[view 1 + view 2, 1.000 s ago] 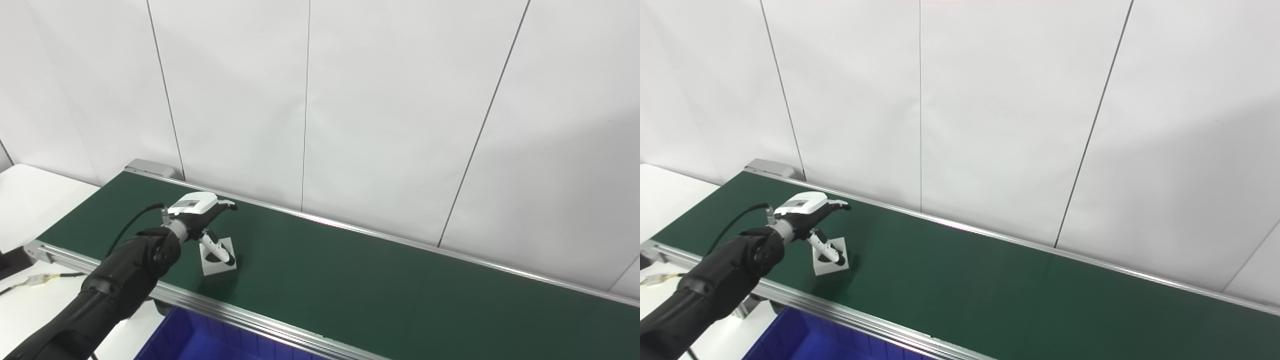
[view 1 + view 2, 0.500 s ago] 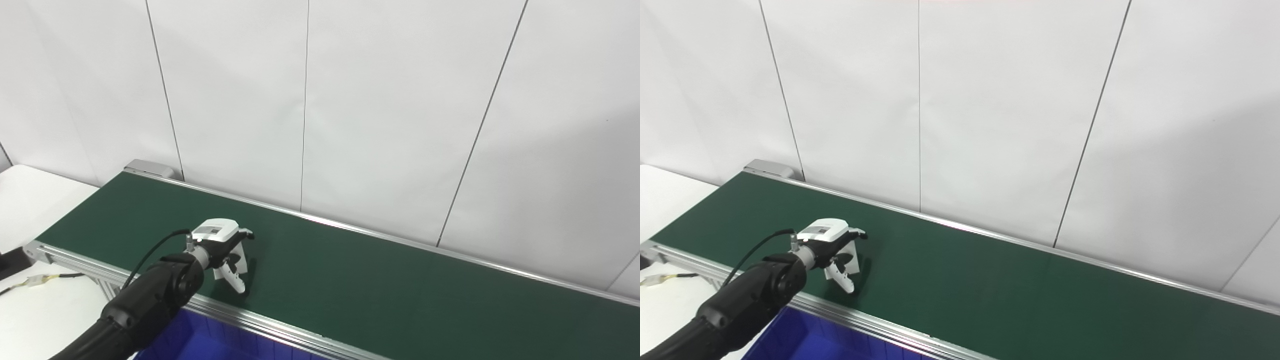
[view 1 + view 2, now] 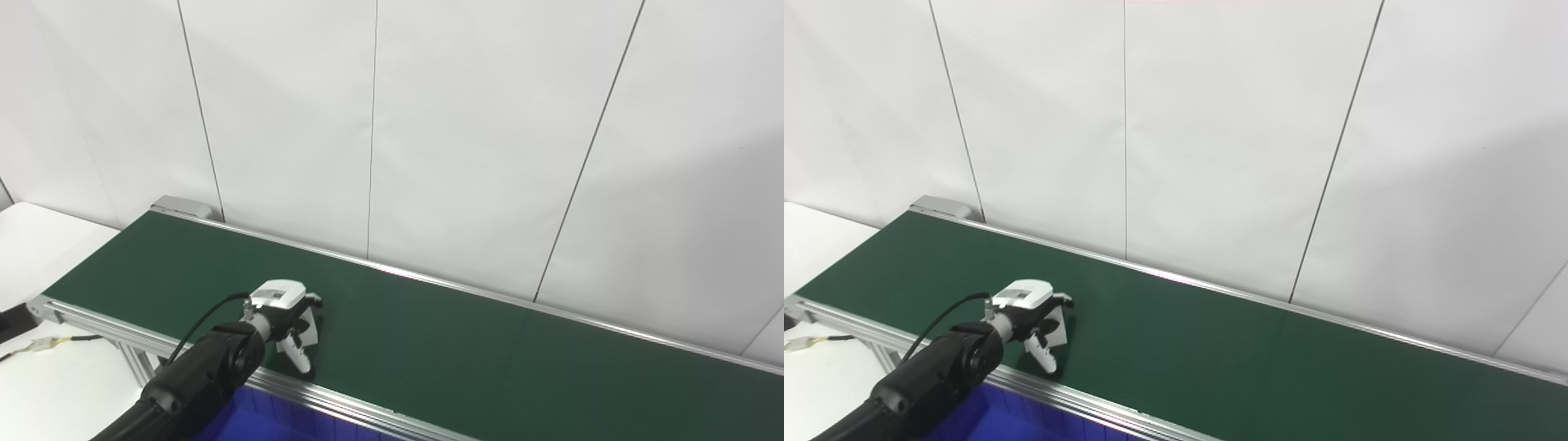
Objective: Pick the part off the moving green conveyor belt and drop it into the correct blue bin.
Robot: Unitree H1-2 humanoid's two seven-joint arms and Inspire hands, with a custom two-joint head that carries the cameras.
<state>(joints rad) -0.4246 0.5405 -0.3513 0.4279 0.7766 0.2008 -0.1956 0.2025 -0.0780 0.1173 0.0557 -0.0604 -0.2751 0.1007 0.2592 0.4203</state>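
Part: a small pale flat piece [image 3: 309,331], tilted up on edge, resting on the near side of the belt.
Left hand: the left hand [image 3: 286,318] has its fingers open over the part, a thumb [image 3: 296,359] pointing down toward the near rail.
Conveyor belt: dark green belt [image 3: 465,349], running from upper left to lower right, with silver rails.
Blue bin: the bin [image 3: 263,422] sits below the near rail, under the black forearm.
Right hand: out of sight.
Wall: white panels [image 3: 429,122] behind the belt.
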